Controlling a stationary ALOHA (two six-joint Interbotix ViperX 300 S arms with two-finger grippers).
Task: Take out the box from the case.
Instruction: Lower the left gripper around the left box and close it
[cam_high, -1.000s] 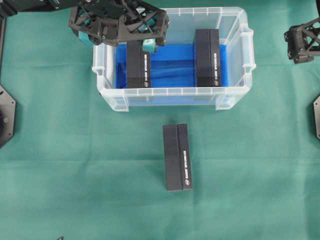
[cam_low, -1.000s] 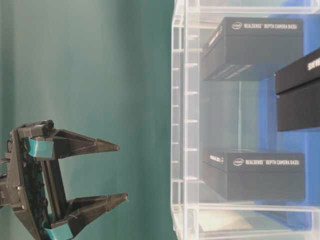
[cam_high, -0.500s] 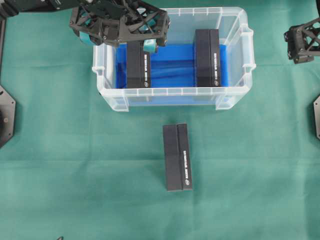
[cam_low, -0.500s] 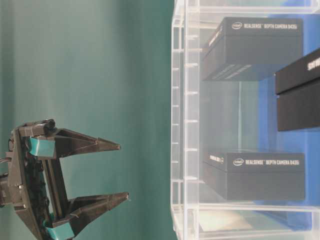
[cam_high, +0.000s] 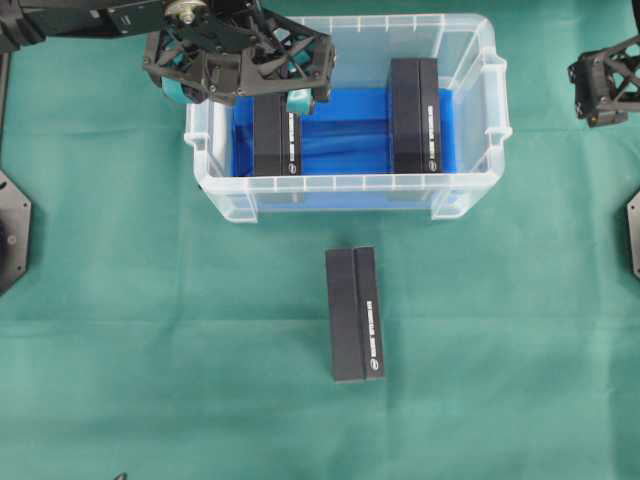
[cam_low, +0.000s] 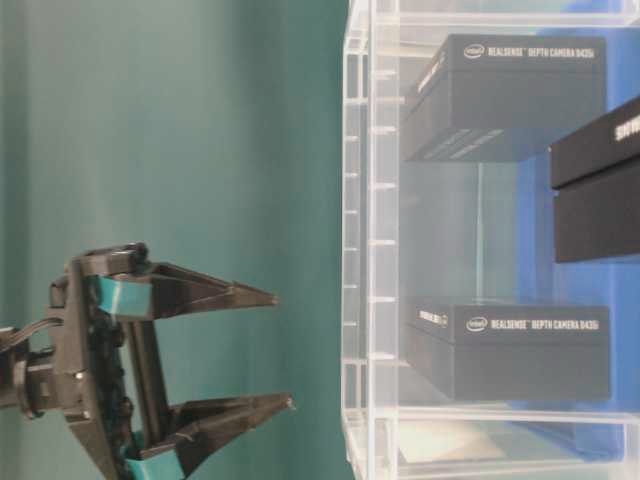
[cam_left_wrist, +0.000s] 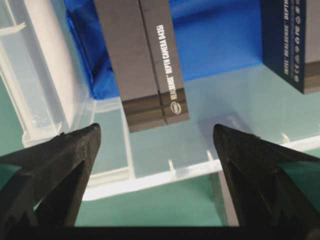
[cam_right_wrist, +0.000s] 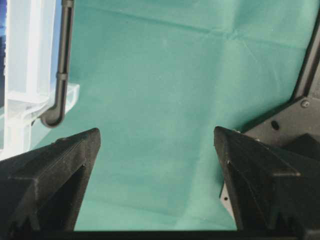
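The case (cam_high: 350, 185) is clear plastic with a bright blue lining. The boxes (cam_high: 277, 135) are matte black with small white lettering down one side, like the box (cam_high: 355, 314) on the green cloth (cam_high: 150, 330). The left gripper (cam_high: 237, 92) is black with teal pads.

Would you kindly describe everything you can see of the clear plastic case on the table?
The case is a large rectangular bin of translucent clear plastic with a thick rimmed edge and moulded side handles. It sits upright and lidless on the green cloth. A blue lining covers its bottom, and two dark boxes lie inside, one at the left and one at the right. The open left gripper hovers over its left end, not visibly touching it.
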